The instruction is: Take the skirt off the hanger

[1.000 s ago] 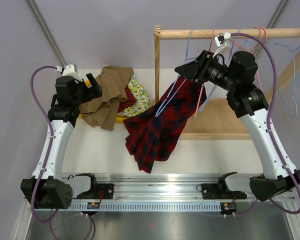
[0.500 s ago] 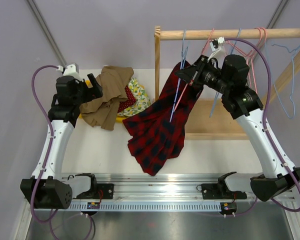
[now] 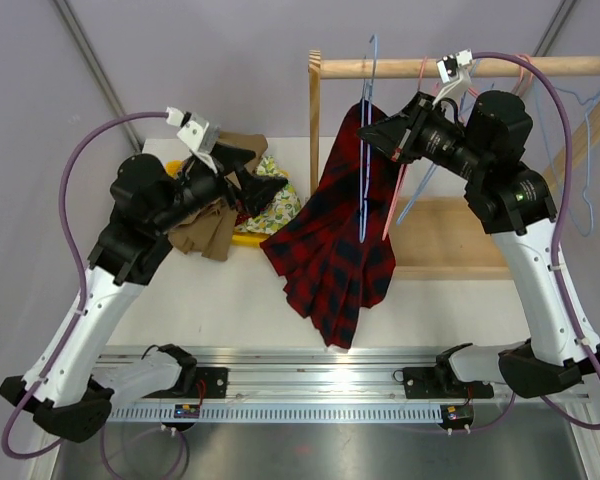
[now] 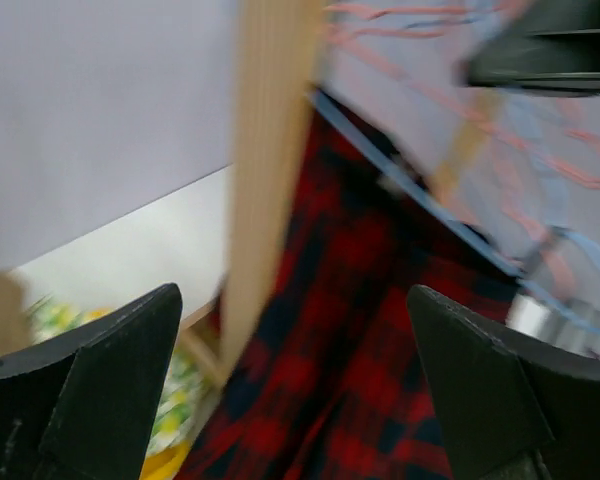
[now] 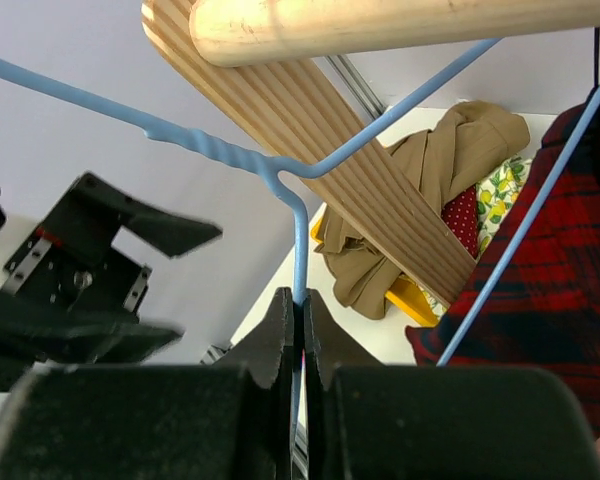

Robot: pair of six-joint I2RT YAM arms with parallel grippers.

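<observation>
The red and dark tartan skirt [image 3: 335, 250] hangs on a pale-blue wire hanger [image 3: 361, 170] in front of the wooden rack, its hem trailing to the table. My right gripper [image 3: 375, 135] is shut on the hanger's wire neck [image 5: 300, 230] just below the rail. In the right wrist view the skirt [image 5: 570, 260] hangs at the right. My left gripper [image 3: 255, 185] is open and empty, raised left of the skirt. In the blurred left wrist view the skirt [image 4: 360, 380] fills the space beyond its spread fingers [image 4: 110, 390], apart from them.
The wooden rack's rail [image 3: 460, 67] and upright post [image 3: 315, 130] stand at the back right. Pink hangers [image 3: 520, 70] and other pale-blue hangers [image 3: 585, 150] hang on it. A pile of tan cloth [image 3: 205, 225] and lemon-print cloth [image 3: 275, 200] lies on a yellow tray [image 3: 245, 238].
My left arm has risen off the clothes pile and swung right toward the skirt. My right gripper has turned the hanger upright, so the skirt hangs straighter and its hem has shifted right.
</observation>
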